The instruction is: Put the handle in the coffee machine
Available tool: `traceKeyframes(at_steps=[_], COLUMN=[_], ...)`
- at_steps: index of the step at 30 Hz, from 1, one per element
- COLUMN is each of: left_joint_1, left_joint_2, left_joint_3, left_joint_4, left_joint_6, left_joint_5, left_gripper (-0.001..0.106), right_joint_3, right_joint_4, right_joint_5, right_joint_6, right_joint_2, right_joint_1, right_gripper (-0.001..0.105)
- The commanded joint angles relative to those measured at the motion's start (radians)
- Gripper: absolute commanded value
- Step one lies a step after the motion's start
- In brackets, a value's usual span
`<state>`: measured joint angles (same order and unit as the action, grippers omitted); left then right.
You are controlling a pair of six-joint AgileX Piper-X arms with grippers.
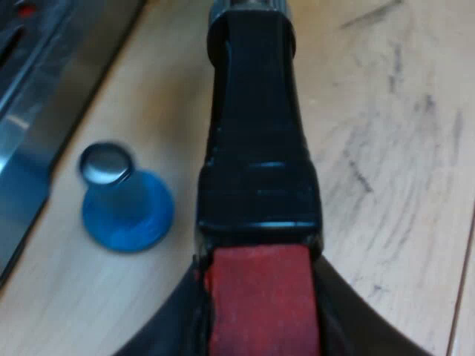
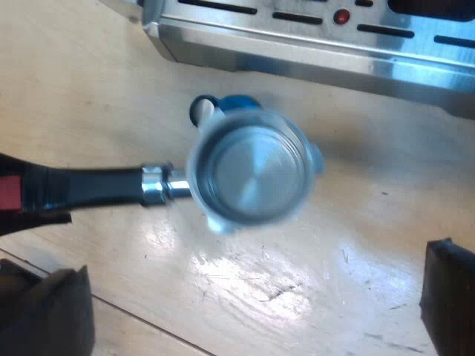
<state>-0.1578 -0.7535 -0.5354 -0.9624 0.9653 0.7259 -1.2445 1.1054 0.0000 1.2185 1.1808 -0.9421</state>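
Observation:
The metal holder's dark handle (image 1: 256,133) runs away from my left gripper (image 1: 260,311), which is shut on its red end (image 1: 261,297). In the right wrist view the holder's round metal basket (image 2: 252,174) faces up with nothing in it, just short of the espresso machine's steel front (image 2: 312,55). The handle (image 2: 89,185) leads from it to the red end (image 2: 7,194), where the left gripper (image 2: 15,204) holds it. My right gripper (image 2: 245,311) hangs above the basket, open, its fingers (image 2: 449,293) wide apart and holding nothing.
A blue tamper (image 1: 125,196) with a shiny metal top stands on the wooden table (image 1: 386,148) beside the handle, close to the machine's steel base (image 1: 37,111). It peeks out from behind the basket as the tamper (image 2: 223,106). A red dot (image 2: 341,15) shows on the machine's slotted tray.

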Motion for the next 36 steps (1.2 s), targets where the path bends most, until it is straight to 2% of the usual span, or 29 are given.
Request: traceKeyframes(at_steps=[1, 3, 12, 17, 19, 23, 25, 26, 28, 31, 36], left_joint_1=[0.016, 0.091, 0.205, 0.219, 0.219, 0.219, 0.219, 0.219, 0.219, 0.219, 0.219], left_joint_2=[0.014, 0.023, 0.023, 0.023, 0.023, 0.023, 0.023, 0.023, 0.023, 0.023, 0.023], left_joint_3=[-0.009, -0.009, -0.009, -0.009, -0.009, -0.014, -0.025, -0.042, -0.064, -0.102, -0.11], left_joint_4=[0.0, -0.051, -0.103, -0.128, -0.137, -0.142, -0.142, -0.144, -0.159, -0.188, -0.189], left_joint_6=[-0.005, -0.005, -0.01, -0.028, -0.028, -0.028, -0.028, -0.028, -0.028, -0.026, -0.021], left_joint_5=[0.043, 0.043, 0.043, 0.043, 0.043, 0.043, 0.043, 0.043, 0.043, 0.043, 0.043], left_gripper=[0.0, 0.0, 0.0, 0.0, 0.0, 0.0, 0.0, 0.0, 0.0, 0.0, 0.0], right_joint_3=[-0.011, -0.011, -0.011, -0.011, -0.007, 0.003, 0.01, 0.043, 0.074, 0.133, 0.22], right_joint_4=[0.006, 0.006, 0.005, -0.003, -0.013, -0.057, -0.07, -0.141, -0.197, -0.286, -0.441], right_joint_5=[0.0, 0.0, 0.036, 0.269, 0.413, 0.533, 0.548, 0.641, 0.718, 0.748, 0.781], right_joint_6=[0.017, 0.017, 0.016, 0.007, -0.045, -0.098, -0.104, -0.126, -0.152, -0.169, -0.169], right_joint_2=[-0.013, -0.013, -0.013, -0.013, -0.013, -0.013, -0.013, -0.013, -0.013, -0.013, -0.008], right_joint_1=[-0.001, -0.001, -0.037, -0.189, -0.264, -0.362, -0.387, -0.471, -0.509, -0.555, -0.579], right_gripper=[0.09, 0.09, 0.09, 0.09, 0.09, 0.09, 0.09, 0.09, 0.09, 0.09, 0.09])
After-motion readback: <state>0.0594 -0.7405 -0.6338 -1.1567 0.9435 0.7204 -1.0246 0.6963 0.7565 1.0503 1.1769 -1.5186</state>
